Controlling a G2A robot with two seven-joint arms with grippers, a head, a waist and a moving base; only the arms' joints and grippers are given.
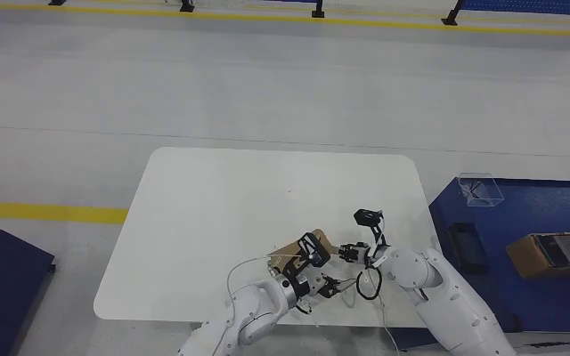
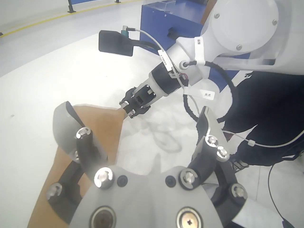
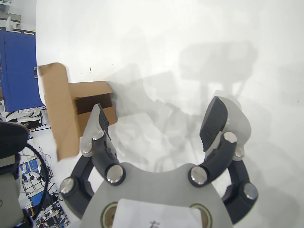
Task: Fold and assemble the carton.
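L fingers [image 2: 60, 129] spread, one by carton [image 2: 102, 124] | R fingers [image 3: 213, 117] released at carton corner | both arms low over table [image 1: 223, 222]

Carton [image 3: 64, 100]: plain brown cardboard, dark interior. Table [image 1: 267, 205]: plain white. Right gripper [image 3: 159, 115]: silver-grey body, black links; pads [image 3: 213, 119] black, finely ribbed. Cabinet [image 1: 499, 222], right of frame: blue. Floor stripe [image 1: 62, 213], left edge: yellow.

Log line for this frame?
carton on table, ungripped | left gripper open, at carton | right gripper open, beside carton
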